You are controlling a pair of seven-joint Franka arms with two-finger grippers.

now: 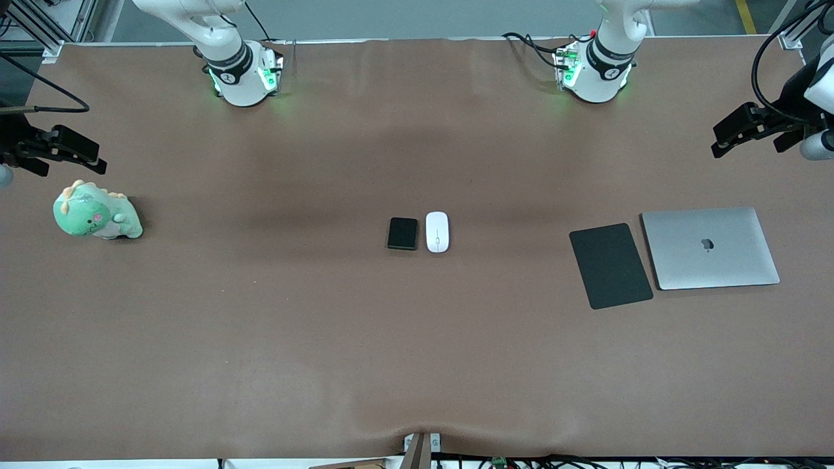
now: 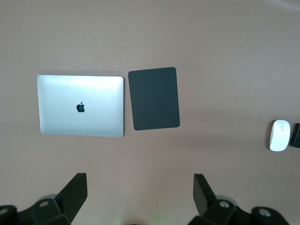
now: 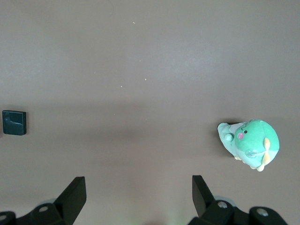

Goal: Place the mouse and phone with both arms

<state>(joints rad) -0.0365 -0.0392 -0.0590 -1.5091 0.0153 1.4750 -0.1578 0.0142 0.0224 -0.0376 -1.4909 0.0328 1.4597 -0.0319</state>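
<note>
Two grippers hang apart at the table's ends, both w/ fingers spread wide, nothing held. Right gripper is up over the table edge at the right arm's end, just above a green plush dinosaur. Mid-table, the phone lies flat, w/ the mouse just beside it toward the left arm's end, not touching. Next come a dark pad and a closed silver laptop, side by side. Left gripper hovers over the table at the left arm's end, above the laptop.
</note>
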